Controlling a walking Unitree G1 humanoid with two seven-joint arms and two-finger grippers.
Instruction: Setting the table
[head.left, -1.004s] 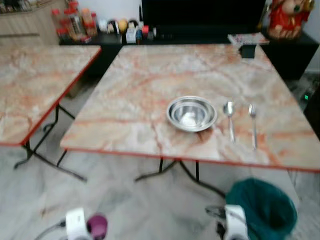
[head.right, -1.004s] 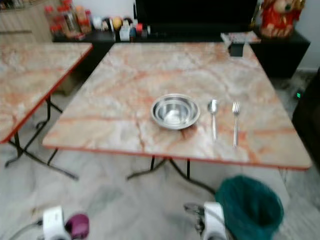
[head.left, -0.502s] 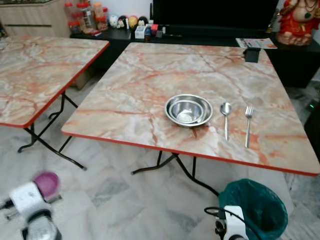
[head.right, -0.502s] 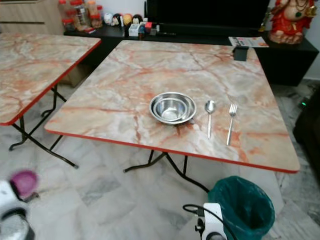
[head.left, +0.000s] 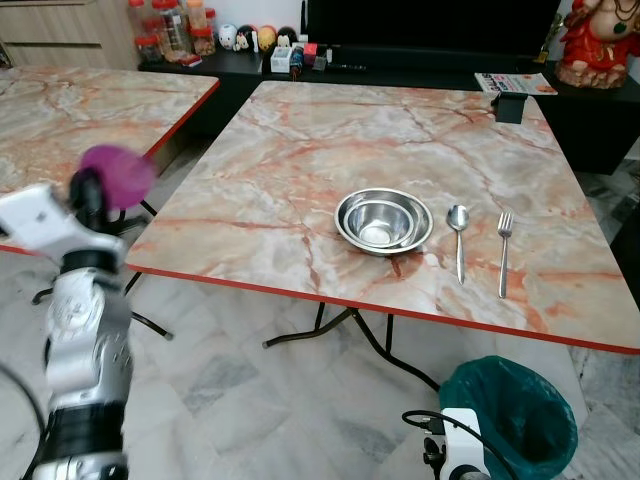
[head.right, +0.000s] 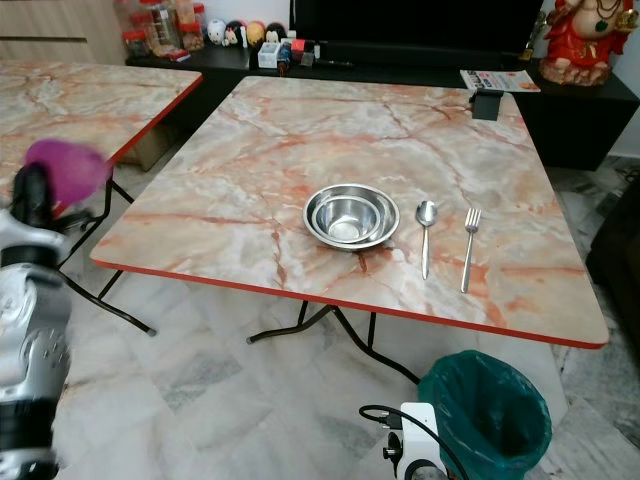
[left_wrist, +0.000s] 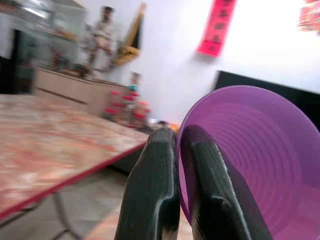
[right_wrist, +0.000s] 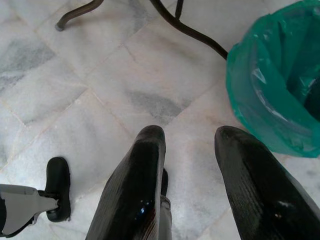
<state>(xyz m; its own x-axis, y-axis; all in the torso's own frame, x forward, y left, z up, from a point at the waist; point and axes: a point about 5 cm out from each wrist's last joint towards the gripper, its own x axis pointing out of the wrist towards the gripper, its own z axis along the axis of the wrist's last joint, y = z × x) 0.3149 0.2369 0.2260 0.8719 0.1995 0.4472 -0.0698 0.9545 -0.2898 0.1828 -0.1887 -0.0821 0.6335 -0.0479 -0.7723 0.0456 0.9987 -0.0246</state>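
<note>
No text, label, brand or number can be read anywhere. The red hanging banner (left_wrist: 216, 26) on the white wall, above the black screen (left_wrist: 280, 95), carries marks too blurred to make out. The printed paper (head.left: 515, 83) at the far edge of the surface (head.left: 300, 150), just beside the small black box (head.left: 510, 106), shows colours but no legible words, and the jars (head.left: 170, 25) on the low cabinet beyond that surface have labels too small to read.

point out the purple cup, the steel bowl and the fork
purple cup (left_wrist: 260, 150), left wrist view, inner wall
steel bowl (head.left: 383, 221), left eye view, inside bottom
fork (head.left: 503, 255), left eye view, mid handle
</note>
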